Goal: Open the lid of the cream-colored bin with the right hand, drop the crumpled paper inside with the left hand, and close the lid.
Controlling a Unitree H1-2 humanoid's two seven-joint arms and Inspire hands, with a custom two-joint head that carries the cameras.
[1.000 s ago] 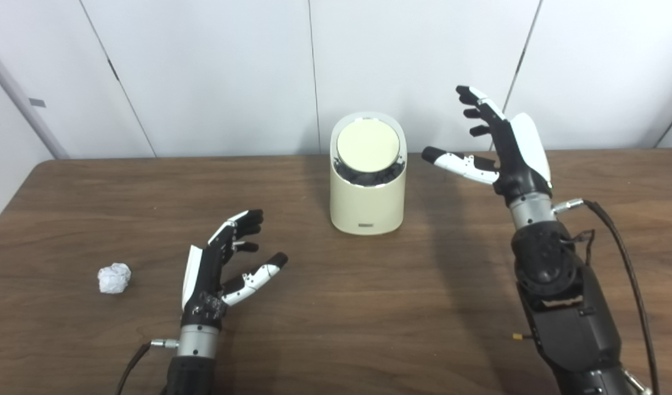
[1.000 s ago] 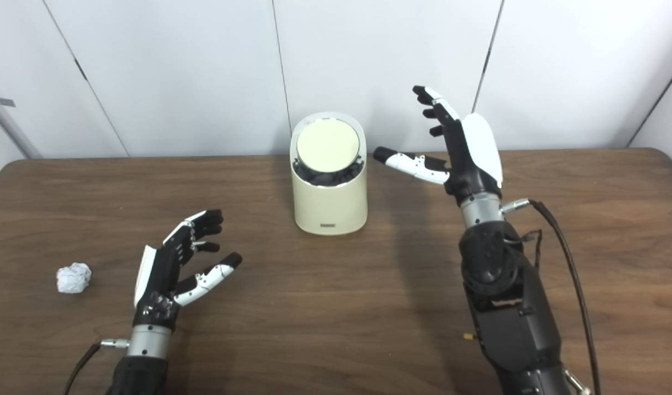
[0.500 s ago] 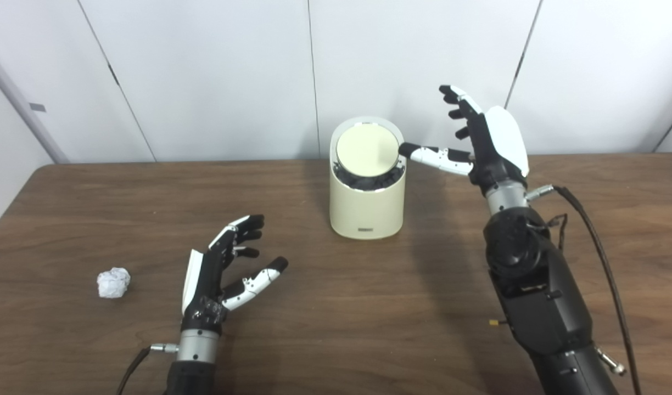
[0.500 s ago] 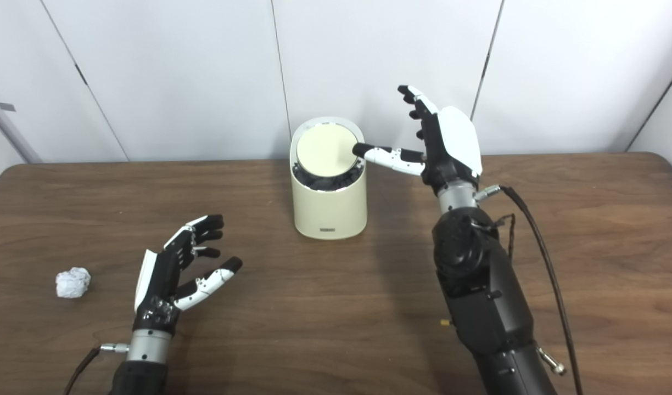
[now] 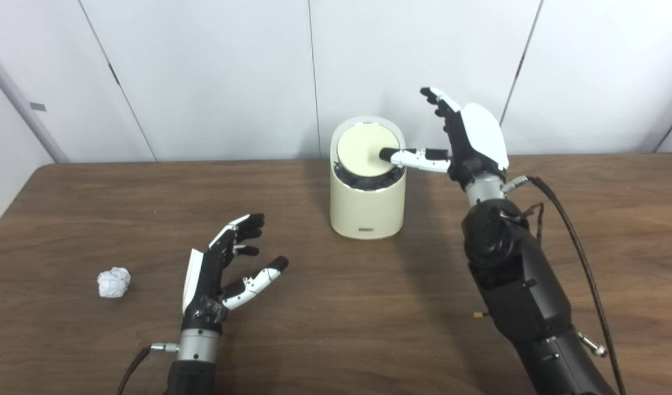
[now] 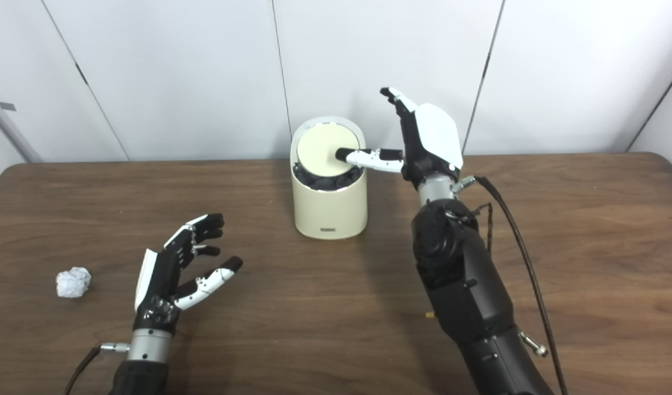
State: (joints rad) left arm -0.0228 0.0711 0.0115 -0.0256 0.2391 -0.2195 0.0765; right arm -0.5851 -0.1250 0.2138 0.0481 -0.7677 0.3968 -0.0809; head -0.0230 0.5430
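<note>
White wall panels, wood table (image 5: 336, 307) | cream bin (image 5: 367, 206) at rear centre – right hand (image 5: 470, 145) spread, holding nothing, thumb on round lid (image 5: 363, 151), likely light, pivots w/ push | left hand (image 5: 220, 274) open, empty | crumpled paper (image 5: 114, 282) far left – soft, pinch anywhere

A cream-colored bin (image 5: 368, 203), cylindrical with a small dark label low on its front, is stood upright near the far middle of the table. Its round lid (image 5: 364, 152) is seen tilted toward the camera, with dark lining visible below its lower edge. A crumpled paper (image 5: 114, 282), white, is found well apart at the near left.
</note>
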